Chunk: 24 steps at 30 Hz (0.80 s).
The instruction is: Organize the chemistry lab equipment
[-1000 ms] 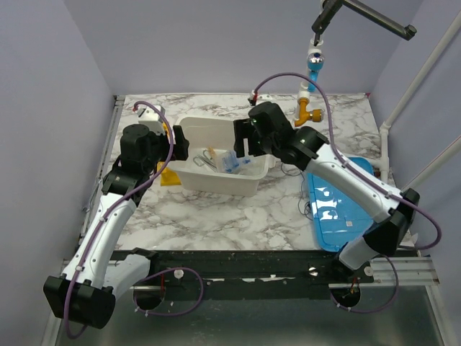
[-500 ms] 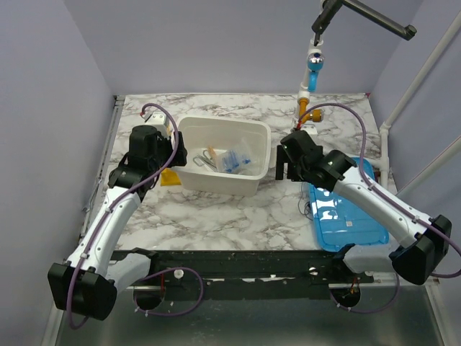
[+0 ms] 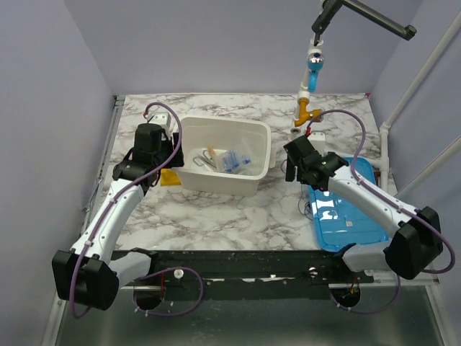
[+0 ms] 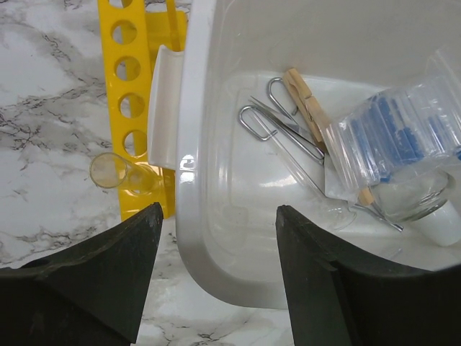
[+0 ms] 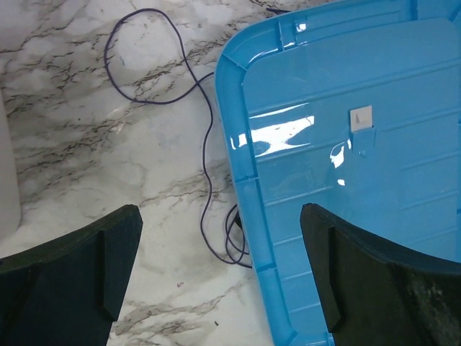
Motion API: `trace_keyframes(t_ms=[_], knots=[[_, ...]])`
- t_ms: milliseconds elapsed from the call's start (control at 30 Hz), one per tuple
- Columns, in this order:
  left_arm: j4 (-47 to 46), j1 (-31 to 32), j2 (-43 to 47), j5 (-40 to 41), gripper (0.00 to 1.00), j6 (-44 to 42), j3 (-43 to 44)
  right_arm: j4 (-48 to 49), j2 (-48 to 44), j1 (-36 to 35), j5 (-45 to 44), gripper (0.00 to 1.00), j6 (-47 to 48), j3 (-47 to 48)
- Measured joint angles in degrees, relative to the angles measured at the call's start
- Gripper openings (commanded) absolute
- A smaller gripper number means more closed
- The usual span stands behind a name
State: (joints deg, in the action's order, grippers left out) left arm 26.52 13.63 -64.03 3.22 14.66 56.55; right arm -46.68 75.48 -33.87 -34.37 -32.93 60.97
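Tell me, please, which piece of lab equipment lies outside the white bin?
The yellow tube rack, holding a clear tube, sits beside the bin; tongs, wooden stick and bag lie inside.

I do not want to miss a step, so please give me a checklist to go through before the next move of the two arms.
1. Left pincer open and empty: ok.
2. Right pincer open and empty: ok.
3. Yellow holed plastic rack inside the white plastic bin: not ok, it lies outside, beside the bin.
4. Clear tube put away: ok, it stands in the rack's end hole.
5. Silver metal tongs and clear plastic bag with blue contents in the bin: ok.
6. Flat blue plastic lid free of the thin purple cable: cannot tell, the cable loops at its edge.
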Motion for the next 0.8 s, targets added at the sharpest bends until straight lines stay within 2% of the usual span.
trace_keyframes(t_ms=[267, 633, 800], knots=[[1.29, 0.00, -1.16, 0.87, 0.64, -0.02, 0.42, 5.79, 5.60, 3.89, -1.55, 1.00, 2.03, -2.19], [2.84, 0.48, -2.91, 1.16, 0.41, -0.11, 1.09, 12.11, 10.14, 5.53, -6.40, 0.98, 5.31, -2.95], [3.10, 0.50, -3.04, 2.23, 0.37, -0.22, 1.18, 14.12, 13.68, 5.55, -9.40, 0.97, 6.01, -2.95]])
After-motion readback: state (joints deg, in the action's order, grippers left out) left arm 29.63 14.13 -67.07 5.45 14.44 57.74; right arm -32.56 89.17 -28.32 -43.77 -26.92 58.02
